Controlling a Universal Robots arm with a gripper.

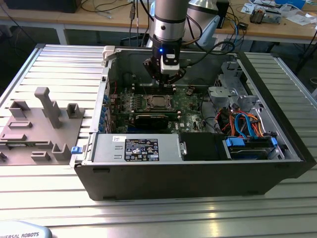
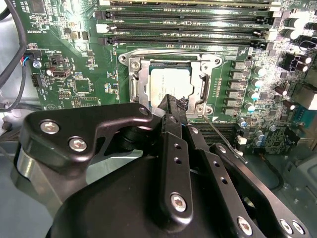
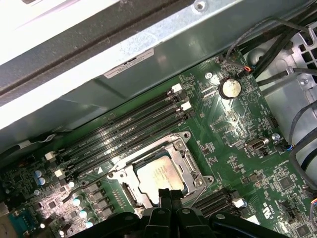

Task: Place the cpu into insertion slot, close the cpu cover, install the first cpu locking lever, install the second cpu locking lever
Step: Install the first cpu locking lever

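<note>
Apparently we are at the lever step: the cpu [image 2: 168, 84] lies in the slot [image 2: 130, 64], framed by the shut cover [image 2: 140, 82], and our empty, closed gripper [image 2: 174, 102] hangs beside a raised lever [image 2: 223, 141] that needs pressing down and hooking.

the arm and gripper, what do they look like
The arm is a silvery-grey cylinder with a darker band and a blue light glowing at its wrist. The gripper is matte black, built of angular linked bars held by silver screws.
</note>
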